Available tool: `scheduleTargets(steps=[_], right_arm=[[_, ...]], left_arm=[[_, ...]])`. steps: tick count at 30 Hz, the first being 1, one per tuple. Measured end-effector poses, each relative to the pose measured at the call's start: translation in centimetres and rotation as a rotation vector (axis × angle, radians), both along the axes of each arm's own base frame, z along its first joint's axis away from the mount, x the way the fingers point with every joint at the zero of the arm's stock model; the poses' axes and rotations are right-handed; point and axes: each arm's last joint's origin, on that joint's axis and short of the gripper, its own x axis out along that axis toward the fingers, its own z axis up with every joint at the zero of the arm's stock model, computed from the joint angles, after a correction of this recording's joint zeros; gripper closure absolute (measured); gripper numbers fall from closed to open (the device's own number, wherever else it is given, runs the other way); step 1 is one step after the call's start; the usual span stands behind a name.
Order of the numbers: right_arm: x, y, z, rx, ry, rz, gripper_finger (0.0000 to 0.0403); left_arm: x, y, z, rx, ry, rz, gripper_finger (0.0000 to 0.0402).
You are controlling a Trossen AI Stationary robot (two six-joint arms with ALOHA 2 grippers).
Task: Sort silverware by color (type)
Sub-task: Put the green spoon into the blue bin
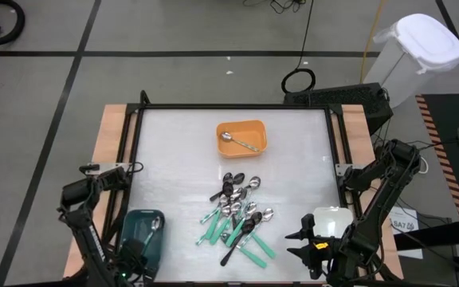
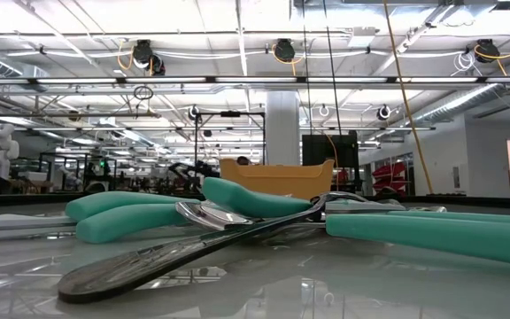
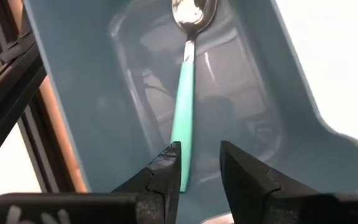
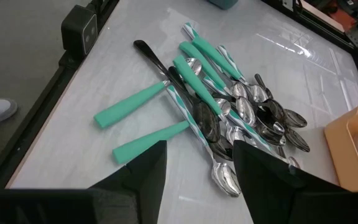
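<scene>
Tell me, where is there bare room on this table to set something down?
Bare patches: between the orange tray and the table's left rail, and right of that tray. The spoon pile crowds the middle front; the teal tray fills the front left corner, the white tray the front right.

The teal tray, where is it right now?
In the high view, the teal tray sits at the table's near-left corner under the left claw, holding one teal-handled spoon.

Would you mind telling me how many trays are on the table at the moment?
3: the orange tray at the far middle, the teal tray at the near left under the left arm, and the white tray at the near right, partly hidden by the right arm.
</scene>
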Motion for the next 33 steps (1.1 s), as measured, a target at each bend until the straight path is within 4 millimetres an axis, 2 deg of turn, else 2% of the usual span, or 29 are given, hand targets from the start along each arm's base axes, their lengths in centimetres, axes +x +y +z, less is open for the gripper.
scheduleTargets(steps=[15, 20, 25, 28, 33], right_arm=[[0.1, -0.1, 0.0, -0.011, -0.002, 0.001, 0.0225], [1.1, -0.7, 0.1, -0.022, -0.009, -0.023, 0.0225], [2.3, -1.4, 0.2, -0.007, -0.018, -0.058, 0.0225], [3.0, -1.6, 0.3, 0.044, -0.031, -0.095, 0.0225], [3.8, -2.1, 0.1, 0.254, 0.021, -0.2, 0.0225]], left_arm=[[2.5, 1.5, 0.2, 0.047, -0.025, -0.04, 0.0289], [4.3, 2.2, 1.4, 0.035, -0.007, -0.073, 0.0289], [6.2, 2.8, 2.8, 0.049, -0.089, -0.151, 0.0289], [7.4, 3.4, 3.4, 0.086, -0.145, -0.196, 0.0289], [9.2, 4.7, 3.7, 0.192, -0.214, -0.285, 0.0289]])
